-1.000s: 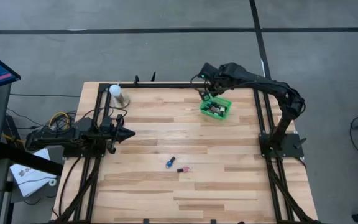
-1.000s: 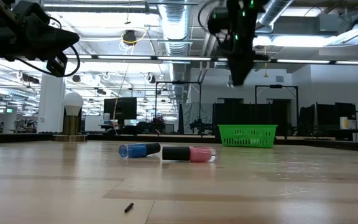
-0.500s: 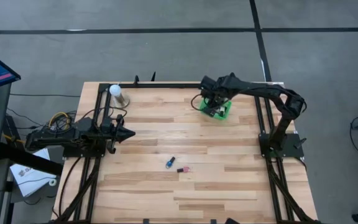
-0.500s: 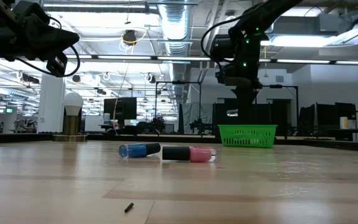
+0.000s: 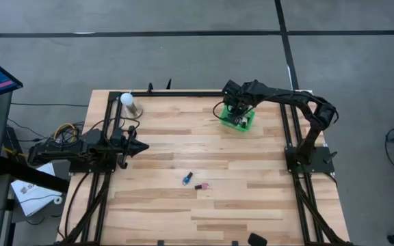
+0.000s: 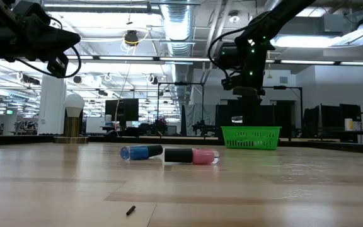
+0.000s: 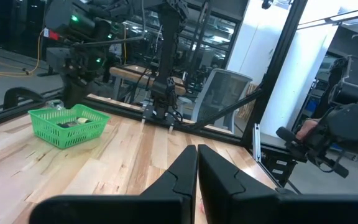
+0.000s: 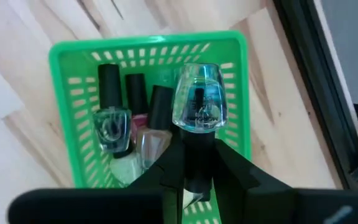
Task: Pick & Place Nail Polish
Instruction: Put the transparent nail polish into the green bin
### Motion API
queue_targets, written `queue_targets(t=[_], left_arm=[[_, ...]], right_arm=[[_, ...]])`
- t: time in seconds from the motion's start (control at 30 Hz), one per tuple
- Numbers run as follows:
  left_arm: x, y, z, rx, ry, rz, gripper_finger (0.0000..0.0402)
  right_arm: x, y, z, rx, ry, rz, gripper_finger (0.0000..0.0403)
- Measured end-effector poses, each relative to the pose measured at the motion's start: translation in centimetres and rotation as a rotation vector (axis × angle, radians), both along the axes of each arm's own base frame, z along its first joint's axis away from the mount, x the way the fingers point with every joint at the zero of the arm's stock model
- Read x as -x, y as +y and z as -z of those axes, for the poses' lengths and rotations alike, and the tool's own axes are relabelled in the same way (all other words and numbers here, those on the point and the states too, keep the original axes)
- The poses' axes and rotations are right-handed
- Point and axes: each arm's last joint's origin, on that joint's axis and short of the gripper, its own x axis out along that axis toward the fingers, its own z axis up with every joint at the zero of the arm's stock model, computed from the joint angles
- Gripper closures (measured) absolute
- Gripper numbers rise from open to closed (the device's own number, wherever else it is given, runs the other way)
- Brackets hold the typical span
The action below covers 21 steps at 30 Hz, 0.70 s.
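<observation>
Clear nail polish bottle (image 8: 197, 96) between right fingers (image 8: 168, 168)

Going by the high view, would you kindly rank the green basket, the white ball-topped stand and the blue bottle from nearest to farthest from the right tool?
1. Green basket: directly under the right tool, at the table's far right.
2. Blue bottle: lying mid-table toward the near side, beside a pink one.
3. White ball-topped stand: far-left corner.

Overhead, table-level and both wrist cameras all see the green basket (image 5: 237, 119), the right wrist closest.
</observation>
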Motion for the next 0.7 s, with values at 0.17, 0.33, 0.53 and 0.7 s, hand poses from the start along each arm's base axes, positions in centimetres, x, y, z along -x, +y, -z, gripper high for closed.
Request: queue_targets(t=[0.17,0.33,0.53,0.7], left_arm=[[0.0,0.0,0.0,0.0,0.0,-0.001,0.0393],[0.0,0.0,0.0,0.0,0.0,0.0,0.0393],[0.0,0.0,0.0,0.0,0.0,-0.001,0.0393],[0.0,0.0,0.0,0.0,0.0,-0.001,0.0393]], right_arm=[[-0.4,0.1,1.7,-0.037,0.06,-0.014,0.0358],[-1.0,-0.1,3.6,-0.055,0.115,-0.018,0.0355],[-1.2,-0.2,4.1,-0.054,0.123,-0.015,0.0352],[-1.2,-0.2,4.1,-0.061,0.118,-0.001,0.0339]])
